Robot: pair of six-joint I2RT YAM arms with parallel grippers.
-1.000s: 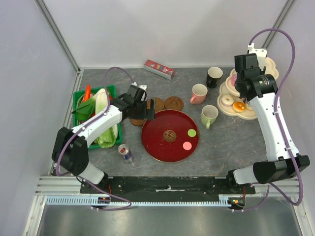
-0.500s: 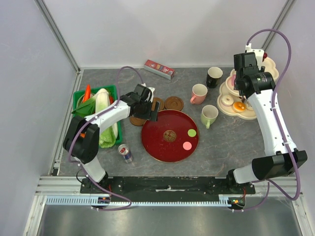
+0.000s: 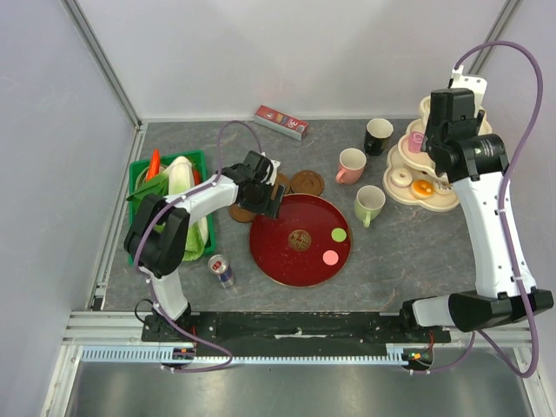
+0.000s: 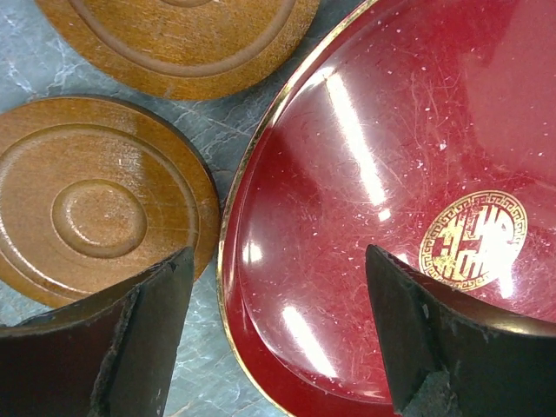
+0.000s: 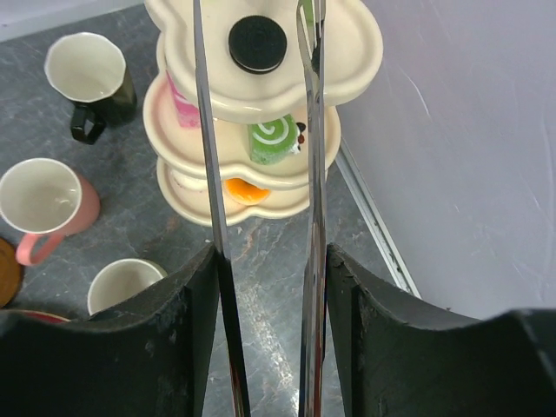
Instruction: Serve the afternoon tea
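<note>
Two grippers are engaged; neither carries a tea item.

The left gripper (image 4: 280,261) is held low and wide open with nothing gripped. It straddles the spot where the nearest brown round wooden saucer (image 4: 95,208) lies just beside the gold rim of the round red lacquer tray (image 3: 282,256). This is judged to be a line-up for a saucer pick. Two more saucers lie on the grey surface (image 3: 417,252) just beyond.

The right gripper (image 5: 271,256) is clamped on thin metal tongs (image 5: 208,130), held above the cream three-tier stand (image 5: 347,52). The blades are parted with nothing between them. Tongs are presumably used because the pastries are too small for the fingers.

Contents:
- Tray: green macaron (image 3: 339,234) and pink macaron (image 3: 330,257), near its right side.
- Stand, top tier: black round piece (image 5: 258,43); knob or pastry cannot be told.
- Stand, middle tier: pink pastry (image 5: 182,109) and green swirl roll (image 5: 274,139).
- Stand, bottom tier: pale ring donut and orange round pastry.
- Black mug (image 3: 378,135), pink mug (image 3: 351,165) and pale green mug (image 3: 369,205): all empty and upright between tray and stand, none on a saucer.
</note>
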